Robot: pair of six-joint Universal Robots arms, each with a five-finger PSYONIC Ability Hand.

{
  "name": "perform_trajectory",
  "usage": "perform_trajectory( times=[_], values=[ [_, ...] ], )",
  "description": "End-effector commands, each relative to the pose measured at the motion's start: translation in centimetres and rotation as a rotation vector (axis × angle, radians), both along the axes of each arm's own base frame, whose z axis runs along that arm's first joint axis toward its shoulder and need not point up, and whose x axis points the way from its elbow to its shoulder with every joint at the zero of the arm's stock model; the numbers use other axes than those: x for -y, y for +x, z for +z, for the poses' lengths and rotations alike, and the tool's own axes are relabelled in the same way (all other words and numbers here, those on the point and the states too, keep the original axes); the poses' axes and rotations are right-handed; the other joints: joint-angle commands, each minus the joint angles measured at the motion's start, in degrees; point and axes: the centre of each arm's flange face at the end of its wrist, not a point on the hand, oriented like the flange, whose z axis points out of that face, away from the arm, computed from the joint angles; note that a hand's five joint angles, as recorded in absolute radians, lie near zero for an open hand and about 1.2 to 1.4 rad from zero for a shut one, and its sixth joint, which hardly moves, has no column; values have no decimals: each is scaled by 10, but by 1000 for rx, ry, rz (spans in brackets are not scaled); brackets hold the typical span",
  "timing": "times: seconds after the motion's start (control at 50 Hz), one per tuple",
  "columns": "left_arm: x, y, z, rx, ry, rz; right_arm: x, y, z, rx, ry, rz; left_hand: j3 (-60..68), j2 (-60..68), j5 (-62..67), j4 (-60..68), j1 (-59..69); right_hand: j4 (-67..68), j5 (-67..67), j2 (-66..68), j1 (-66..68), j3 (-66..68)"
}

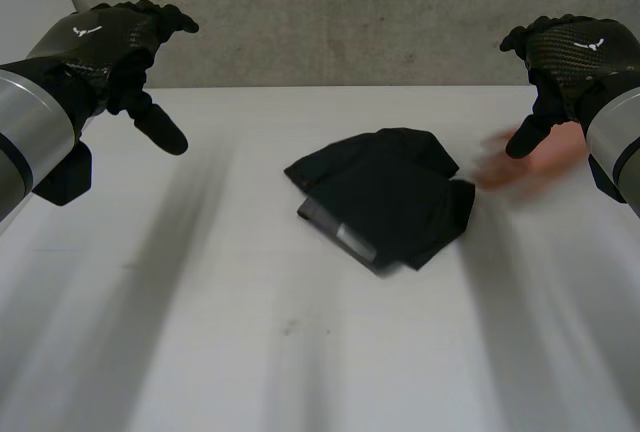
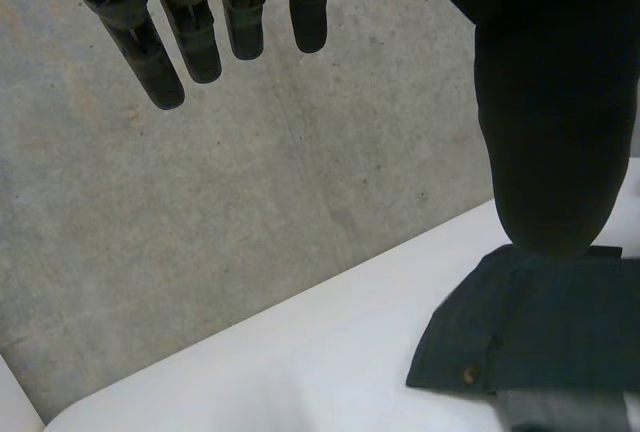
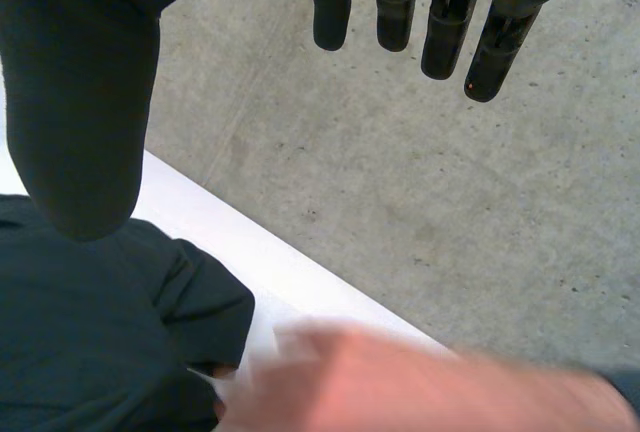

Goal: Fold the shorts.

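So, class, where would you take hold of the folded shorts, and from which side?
Probably the corner at the robot's left of the shorts, coming from the left with the left hand: that edge lies free on the table, while a person's hand is at the opposite corner.

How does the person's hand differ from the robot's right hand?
The person's hand is bare and low over the table, next to the folded shorts; the right hand is black, open and raised above it. The person's hand nears the shorts; the right hand touches nothing. Both are right of the shorts.
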Motion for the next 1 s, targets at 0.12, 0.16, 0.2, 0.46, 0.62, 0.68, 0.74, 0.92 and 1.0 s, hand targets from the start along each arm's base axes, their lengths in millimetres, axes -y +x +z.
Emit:
perform_trajectory(
  times=[0.12, 0.16, 0.2, 0.46, 0.62, 0.68, 0.74, 0.92, 1.0],
  values=[
    [1, -1, -2, 2, 5, -2, 0, 2, -2, -4, 6, 7, -20, -17, -23, -15, -20, -33, -37, -22, -13, -12],
    [2, -1, -6, 6, 15, -2, -1, 3, -3, -5, 6, 12, -20, -17, -23, -15, -20, -33, -37, -22, -13, -12],
    [3, -2, -9, 9, 22, -3, 0, 3, -4, -12, 7, 14, -17, -13, -20, -12, -17, -33, -37, -22, -13, -12],
    [0, -39, -53, -7, -19, -108, -3, 23, -70, -338, 101, 256, 17, 20, 14, 22, 17, -33, -37, -22, -13, -12],
    [-8, -54, -81, 9, 21, -169, 7, 40, -108, -376, 147, 346, 17, 20, 14, 22, 17, -33, -37, -22, -13, -12],
    [-16, -75, -104, 30, 46, -234, 14, 38, -103, -377, 118, 295, 18, 22, 16, 23, 18, -33, -37, -22, -13, -12],
    [-19, -96, -130, 68, 56, -285, 18, 35, -99, -375, 109, 263, 37, 40, 34, 42, 37, -33, -37, -22, -13, -12],
    [-7, -113, -150, 155, -4, -259, -1, 42, -124, -285, 230, 371, 44, 47, 41, 49, 43, -33, -37, -22, -13, -12],
    [0, -104, -146, 160, -3, -189, -3, 53, -149, -237, 288, 447, 37, 40, 34, 42, 37, -33, -37, -22, -13, -12]
  ],
)
